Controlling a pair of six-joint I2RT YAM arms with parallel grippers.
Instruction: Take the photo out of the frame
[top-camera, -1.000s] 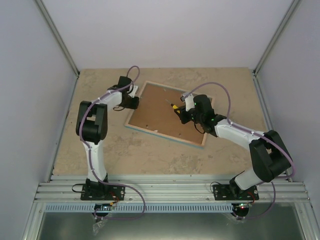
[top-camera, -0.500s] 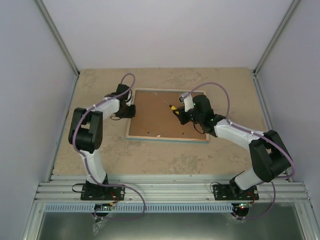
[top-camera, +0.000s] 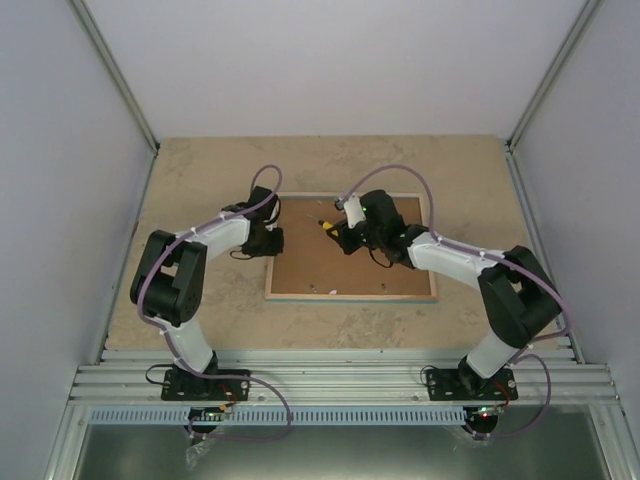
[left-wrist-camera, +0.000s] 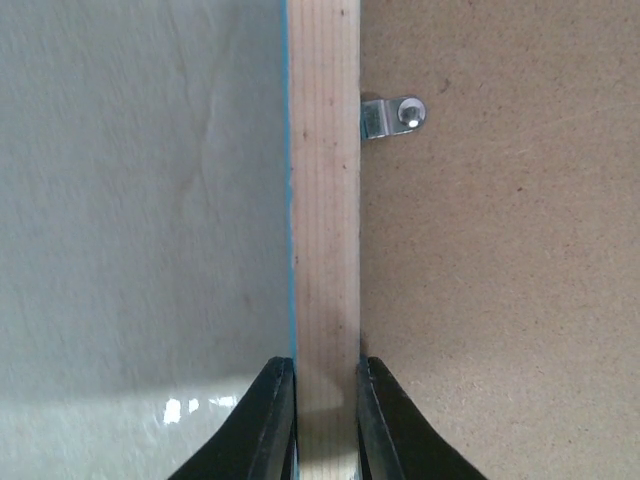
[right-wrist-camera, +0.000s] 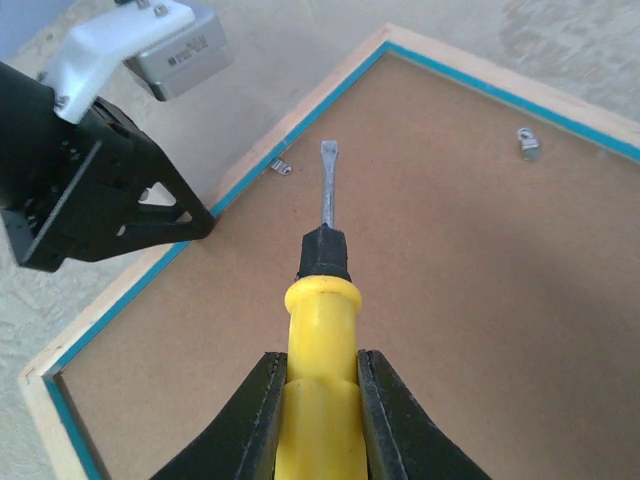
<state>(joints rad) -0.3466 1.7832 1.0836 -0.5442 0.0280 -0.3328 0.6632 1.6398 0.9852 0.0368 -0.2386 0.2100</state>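
Observation:
The frame (top-camera: 352, 295) lies face down on the table, its brown fibreboard back (top-camera: 340, 265) up. The photo is hidden under the back panel. My left gripper (top-camera: 272, 240) is shut on the frame's left rail (left-wrist-camera: 325, 250), one jaw on each side. A metal clip (left-wrist-camera: 392, 116) on that rail holds the panel. My right gripper (top-camera: 345, 237) is shut on a yellow-handled screwdriver (right-wrist-camera: 318, 350). Its flat tip (right-wrist-camera: 327, 150) hovers over the panel near that clip (right-wrist-camera: 281, 166), close to my left gripper (right-wrist-camera: 195, 220).
A second clip (right-wrist-camera: 527, 145) sits on the far rail of the frame. The beige table (top-camera: 200, 180) has grey walls at the back and both sides. Metal rails (top-camera: 340, 385) run along the near edge by the arm bases.
The frame has turned anticlockwise and slid nearer, now square to the table edge, with my left gripper moving along with it. My right gripper with the screwdriver moved left toward the frame's left rail.

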